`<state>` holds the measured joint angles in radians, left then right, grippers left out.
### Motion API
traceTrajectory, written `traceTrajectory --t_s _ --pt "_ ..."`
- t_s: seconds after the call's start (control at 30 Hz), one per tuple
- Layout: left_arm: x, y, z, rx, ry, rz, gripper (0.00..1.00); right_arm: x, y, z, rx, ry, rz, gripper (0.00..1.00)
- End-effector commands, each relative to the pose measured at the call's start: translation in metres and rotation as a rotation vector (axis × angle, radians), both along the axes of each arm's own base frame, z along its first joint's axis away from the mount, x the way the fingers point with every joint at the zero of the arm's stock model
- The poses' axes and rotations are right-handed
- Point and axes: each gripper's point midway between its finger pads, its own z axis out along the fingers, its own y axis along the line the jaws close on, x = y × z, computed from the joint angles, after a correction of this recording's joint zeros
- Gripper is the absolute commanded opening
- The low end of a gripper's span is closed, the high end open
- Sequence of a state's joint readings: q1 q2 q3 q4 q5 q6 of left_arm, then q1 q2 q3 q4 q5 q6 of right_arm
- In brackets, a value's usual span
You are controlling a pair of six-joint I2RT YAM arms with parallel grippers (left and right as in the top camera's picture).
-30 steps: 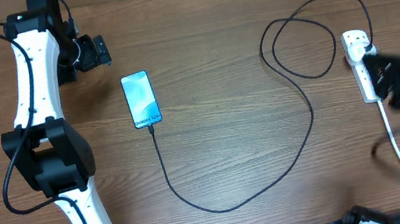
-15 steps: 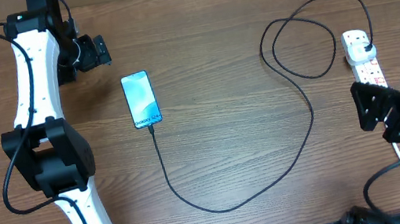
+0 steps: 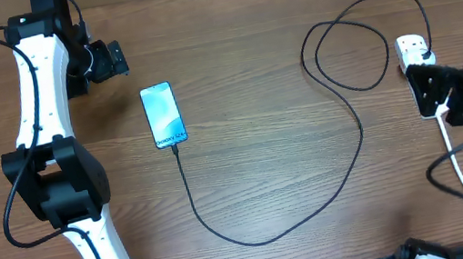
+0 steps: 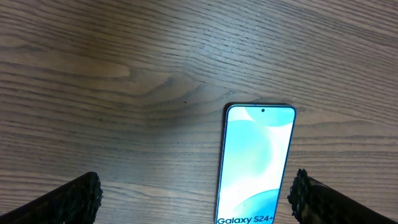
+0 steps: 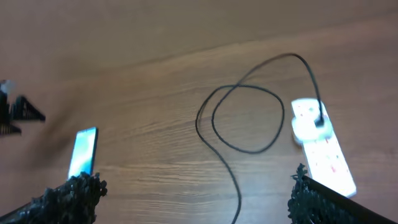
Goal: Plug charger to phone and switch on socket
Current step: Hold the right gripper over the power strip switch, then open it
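Fingers (image 5: 311, 196) spread wide, the right gripper (image 3: 423, 90) has swung back over the socket (image 5: 329, 165) at the surface's (image 3: 248, 53) right edge, after pulling toward the near edge a moment earlier. The charger (image 3: 362, 133) loops across the middle, its plug (image 5: 319, 121) seated in the socket's far end and its tip apparently already in the phone (image 3: 164, 114), which lies lit left of centre. The left gripper (image 3: 118, 59), fingers also spread and empty, hovers just beyond the phone toward the far-left corner, unmoved. Only the switch seems left; whether it is on cannot be told.
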<state>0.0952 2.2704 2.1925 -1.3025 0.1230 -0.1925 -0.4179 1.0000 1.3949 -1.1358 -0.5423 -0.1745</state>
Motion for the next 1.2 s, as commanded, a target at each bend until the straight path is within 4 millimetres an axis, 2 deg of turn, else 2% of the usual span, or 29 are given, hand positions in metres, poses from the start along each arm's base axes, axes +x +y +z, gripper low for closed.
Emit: traceTrajectory --t_s 0.0,0.23,0.43,0.67,1.17 --pt "0.002 0.000 0.014 -0.005 -0.032 0.007 1.00 0.010 0.012 -0.004 -0.069 -0.035 0.170 1.00" --pt "0.002 0.000 0.014 -0.005 -0.032 0.007 0.99 0.027 0.014 -0.021 -0.018 0.006 0.247 1.00" --pt "0.002 0.000 0.014 -0.005 -0.032 0.007 1.00 0.026 0.027 -0.012 -0.053 -0.075 0.363 1.00" --pt "0.002 0.000 0.014 -0.005 -0.032 0.007 1.00 0.029 0.030 -0.004 -0.048 -0.118 0.388 1.00" --pt "0.002 0.000 0.014 -0.005 -0.032 0.007 1.00 0.028 0.030 -0.005 -0.044 -0.112 0.388 1.00"
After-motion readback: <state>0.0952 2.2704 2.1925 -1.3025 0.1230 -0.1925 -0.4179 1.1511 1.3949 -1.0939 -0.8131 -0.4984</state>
